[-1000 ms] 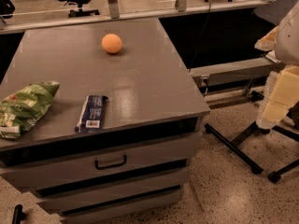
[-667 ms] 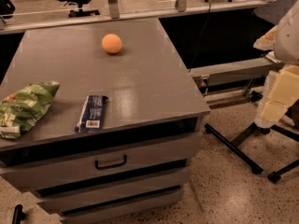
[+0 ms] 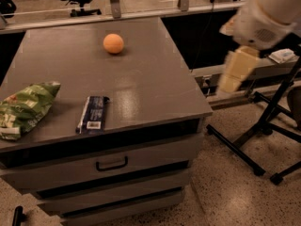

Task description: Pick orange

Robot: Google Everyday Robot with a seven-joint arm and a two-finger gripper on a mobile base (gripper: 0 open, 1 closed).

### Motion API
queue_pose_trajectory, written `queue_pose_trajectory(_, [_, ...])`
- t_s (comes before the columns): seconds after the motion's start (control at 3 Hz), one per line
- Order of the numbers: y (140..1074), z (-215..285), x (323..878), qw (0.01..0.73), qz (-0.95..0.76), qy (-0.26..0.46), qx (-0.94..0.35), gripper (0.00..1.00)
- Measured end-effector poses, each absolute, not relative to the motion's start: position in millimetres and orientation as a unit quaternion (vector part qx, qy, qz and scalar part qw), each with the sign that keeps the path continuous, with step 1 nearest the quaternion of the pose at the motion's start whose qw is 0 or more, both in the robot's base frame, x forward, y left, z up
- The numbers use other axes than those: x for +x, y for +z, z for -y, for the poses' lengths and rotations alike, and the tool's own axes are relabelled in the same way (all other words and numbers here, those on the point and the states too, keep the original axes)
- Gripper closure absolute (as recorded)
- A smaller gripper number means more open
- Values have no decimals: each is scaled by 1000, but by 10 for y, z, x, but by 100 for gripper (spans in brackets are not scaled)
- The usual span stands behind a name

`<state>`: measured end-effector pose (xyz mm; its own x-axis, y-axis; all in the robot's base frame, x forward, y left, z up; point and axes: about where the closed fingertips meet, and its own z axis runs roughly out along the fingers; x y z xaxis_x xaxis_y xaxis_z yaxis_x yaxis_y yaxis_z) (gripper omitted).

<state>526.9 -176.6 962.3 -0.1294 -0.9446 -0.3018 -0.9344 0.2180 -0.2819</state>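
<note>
Grey cabinet top [image 3: 150, 79] carries three items: the orange [image 3: 113, 43] near the far edge, a green snack bag [image 3: 24, 108] at the near left corner, and a dark wrapped bar [image 3: 92, 113] just beside the bag. My gripper [image 3: 236, 70] hangs beyond the right edge of the cabinet, well apart from the orange. It is open.

Step in hand, as judged: approach, with no contact made. The next move calls for travel left and toward the far edge, over bare surface, then a descent onto the orange with an opening wide enough to straddle it.

Compared with one second ago, my gripper has shifted left, nearer the cabinet. The orange, bag and bar have not moved.
</note>
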Motion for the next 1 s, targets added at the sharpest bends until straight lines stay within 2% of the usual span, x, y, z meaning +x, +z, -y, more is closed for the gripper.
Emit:
queue_pose_trajectory(0.67, [9500, 793, 6810, 322, -716, 26, -618, 0])
queue_pose_trajectory(1.0, [9361, 423, 7386, 361, -720, 59, -590, 0])
